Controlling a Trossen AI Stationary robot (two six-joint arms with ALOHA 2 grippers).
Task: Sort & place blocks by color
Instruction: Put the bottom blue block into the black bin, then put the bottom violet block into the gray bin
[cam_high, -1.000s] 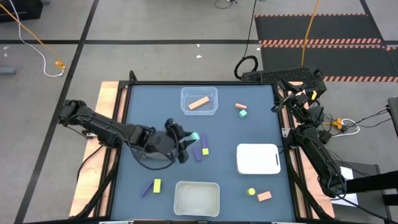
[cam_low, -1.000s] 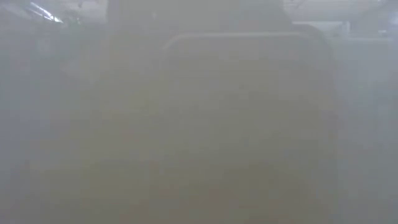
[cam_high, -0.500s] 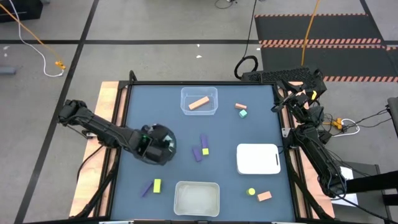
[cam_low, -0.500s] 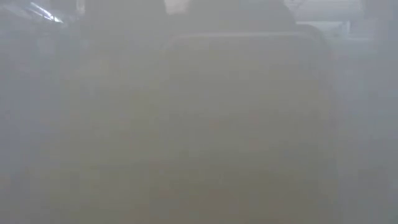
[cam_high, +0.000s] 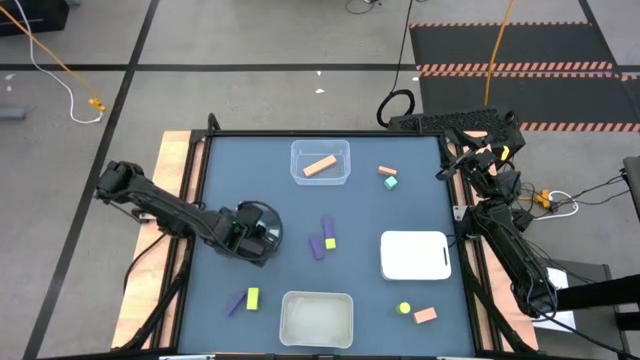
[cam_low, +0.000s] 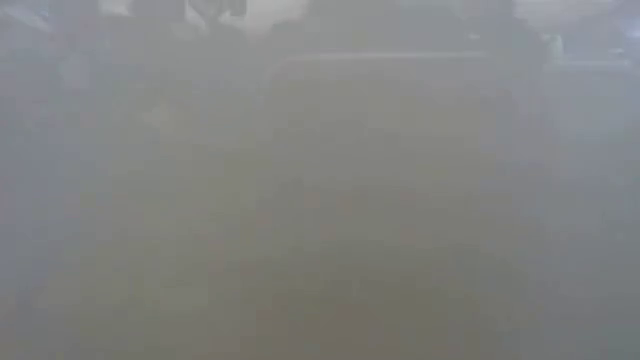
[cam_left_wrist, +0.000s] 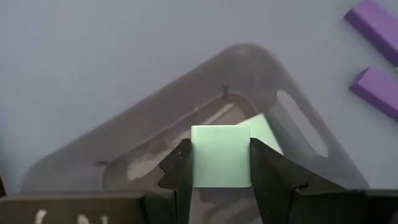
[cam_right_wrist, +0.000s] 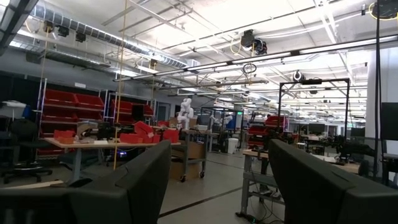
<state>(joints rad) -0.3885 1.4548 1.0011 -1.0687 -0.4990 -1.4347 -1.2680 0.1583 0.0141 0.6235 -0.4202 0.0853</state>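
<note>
Blue-grey matting covers the bench (cam_high: 240, 170) in the high view, where the left claw (cam_high: 258, 232) hangs over the left-centre area above a dark rectangular tray that it mostly hides. Sorting looks partly done: a clear square tub (cam_high: 320, 162) at the far edge already holds an orange bar (cam_high: 320, 166). Loose pieces remain: two purple bars with a yellow-green cube (cam_high: 324, 238) at mid-bench, an orange and teal pair (cam_high: 388, 177) farther right, a purple bar and yellow-green cube (cam_high: 246, 298) near the front, and a yellow-green round piece beside an orange block (cam_high: 416, 313). A white lidded box (cam_high: 414, 255) and a second clear tray (cam_high: 316, 318) wait nearby. The right arm rests folded off the bench's right edge.

Low view: only haze, nothing legible.

Left wrist view: the left claw is clamped on a pale teal cube (cam_left_wrist: 220, 155), held directly over a dark smoky tray (cam_left_wrist: 186, 112), probably for release there.

Right wrist view: the right claw (cam_right_wrist: 219, 180) points level into a workshop with red bins, benches and ceiling ducts, its fingers apart and empty.
</note>
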